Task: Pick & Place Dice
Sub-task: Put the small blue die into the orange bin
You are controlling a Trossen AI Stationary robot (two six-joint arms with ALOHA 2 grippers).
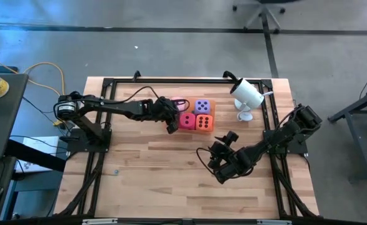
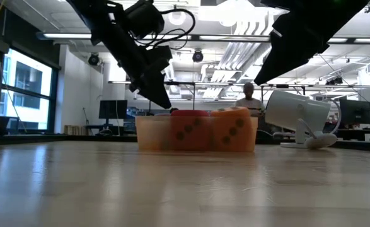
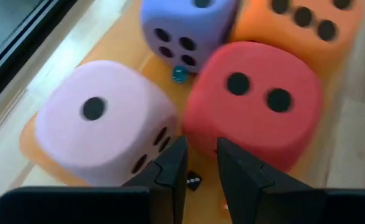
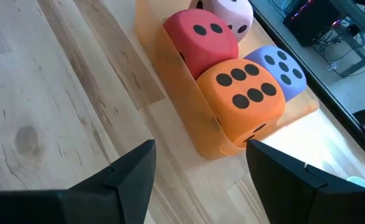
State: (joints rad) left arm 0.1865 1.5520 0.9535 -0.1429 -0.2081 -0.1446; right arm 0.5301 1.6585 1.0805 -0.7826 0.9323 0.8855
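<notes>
Left jaws (image 3: pixel 199 163), nearest the left wrist lens: two dark wedge-shaped fingers, a narrow gap between them, nothing pinched. They hang low over the near edge of the orange tray (image 3: pixel 32 142), tips pointing at the seam between the pink die (image 3: pixel 101 121) and the red die (image 3: pixel 257 102). A tiny dark die with white pips (image 3: pixel 194 181) lies on the tray floor just under the fingertips.

All four big dice sit in the tray, packed two by two and touching. They look soft and matte, cubes with rounded corners and dark round pips. The lavender die (image 3: pixel 185 28) and orange die (image 3: pixel 300 25) form the far pair in this view. A small teal bead-like thing (image 3: pixel 179 74) lies in the gap where the dice meet.

Tray is translucent orange plastic, shallow, straight-walled; in the low view the dice show through its wall (image 2: pixel 148 133).

Table (image 1: pixel 158 181) is pale wood in butcher-block strips, visible grain, dark metal frame around it.

Right jaws (image 4: pixel 201 168) stand spread wide and empty, raised over bare table near the tray's orange-die corner, well apart from it. In the high view the right arm (image 1: pixel 267 145) reaches in from the right edge.

A white camera on a stand (image 1: pixel 247 97) sits just right of the tray. A person (image 2: pixel 249 96) shows in the room beyond.
</notes>
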